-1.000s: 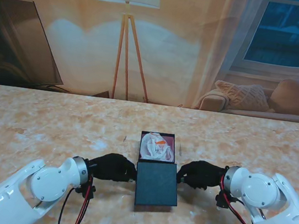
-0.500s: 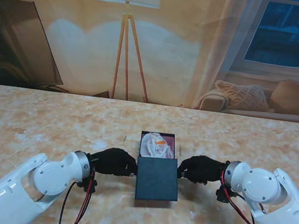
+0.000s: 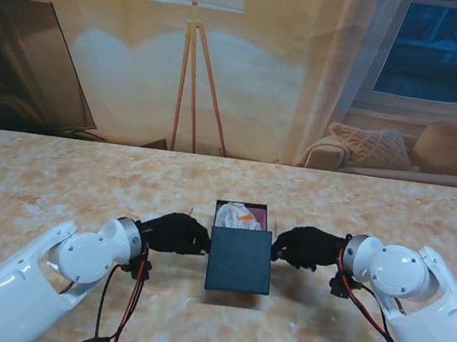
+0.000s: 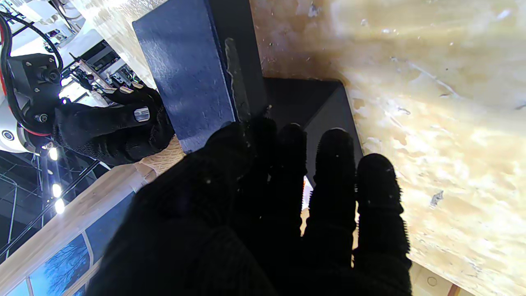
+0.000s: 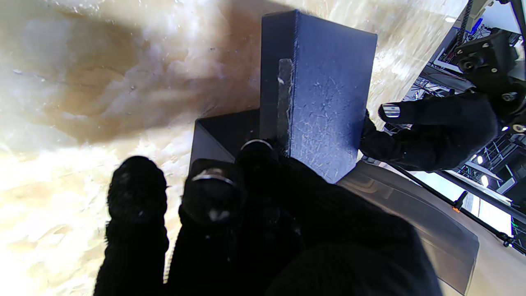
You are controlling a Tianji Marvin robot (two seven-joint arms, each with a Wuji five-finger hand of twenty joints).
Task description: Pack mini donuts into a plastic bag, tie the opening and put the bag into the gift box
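Observation:
A dark blue box lid (image 3: 239,260) is held off the table between my two black-gloved hands. My left hand (image 3: 173,233) grips its left edge and my right hand (image 3: 307,248) grips its right edge. The lid overlaps the near part of the dark gift box (image 3: 263,217). In the box's uncovered far part lies the tied plastic bag (image 3: 235,215), white with an orange spot. The left wrist view shows the lid (image 4: 193,78) tilted over the box (image 4: 324,107), with the left hand (image 4: 267,205) on its edge. The right wrist view shows lid (image 5: 324,102), box (image 5: 222,131) and right hand (image 5: 230,213).
The marbled table (image 3: 82,184) stretches wide on both sides of the box. Red and black cables (image 3: 130,297) hang from my left wrist near the table's front. A floor lamp (image 3: 194,64) and a sofa (image 3: 401,157) stand beyond the far edge.
Both hands have carried the lid away from me and over the box. It now hides more of the box and the bag than a second ago.

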